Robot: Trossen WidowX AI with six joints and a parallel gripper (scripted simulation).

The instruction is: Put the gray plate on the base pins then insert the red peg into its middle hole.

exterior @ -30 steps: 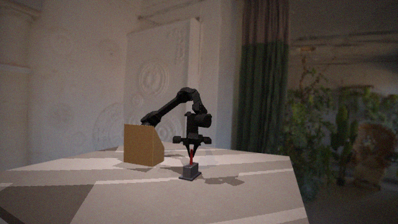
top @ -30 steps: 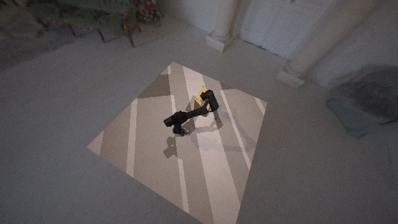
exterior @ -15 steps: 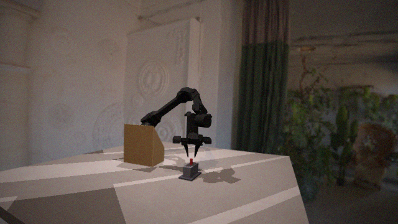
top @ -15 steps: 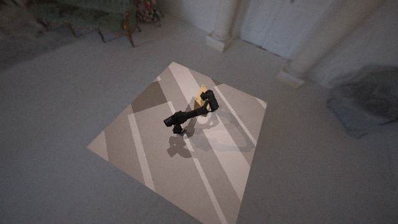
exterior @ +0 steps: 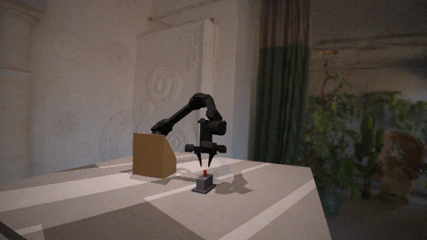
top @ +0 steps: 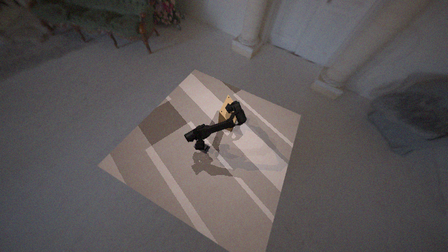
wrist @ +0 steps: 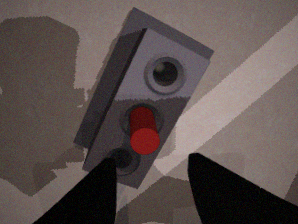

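Note:
The gray plate (wrist: 174, 48) (exterior: 204, 183) lies flat on its base on the table. One pin (wrist: 164, 72) shows in its upper hole. The red peg (wrist: 144, 132) (exterior: 205, 173) stands upright in the plate's middle hole, with only its top end sticking out. My gripper (wrist: 152, 164) (exterior: 205, 164) (top: 201, 145) hangs straight above the peg with its fingers apart. The fingertips are clear of the peg and nothing is between them. The top view is too small to show the plate under the gripper.
A tan wedge-shaped box (exterior: 151, 155) (top: 225, 108) stands at the arm's foot, behind and left of the plate. The table top (exterior: 253, 207) is patterned with pale stripes, and its edge drops off at the right and front.

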